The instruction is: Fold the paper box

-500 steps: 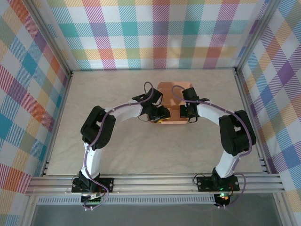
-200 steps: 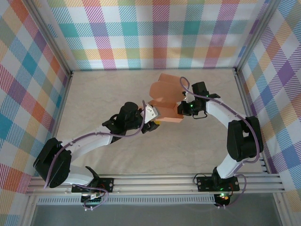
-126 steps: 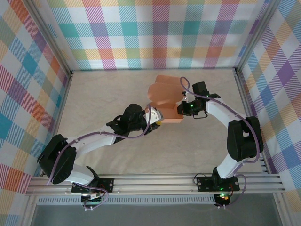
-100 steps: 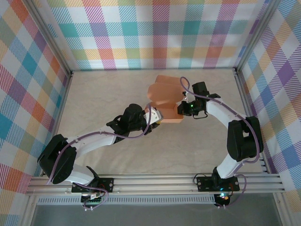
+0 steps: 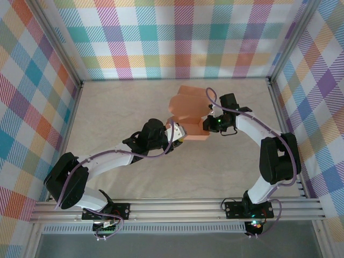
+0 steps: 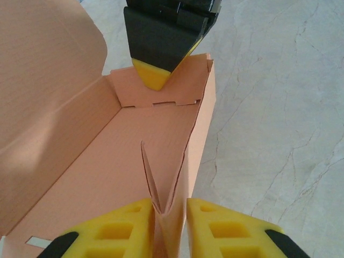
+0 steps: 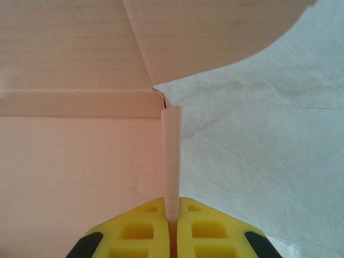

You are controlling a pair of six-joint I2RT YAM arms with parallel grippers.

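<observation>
left arm [image 5: 107,160] stretched out low, left fingers [image 6: 129,223] now part open around paper box [image 5: 194,129] wall corner, lid flap [image 5: 185,102] lifted

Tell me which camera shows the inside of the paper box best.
Left wrist view: it looks along the paper box from one end, showing floor, side walls, far end flap and raised lid. The top external view shows the paper box whole but small. The right wrist view shows a pinched wall edge and a rounded flap.
</observation>
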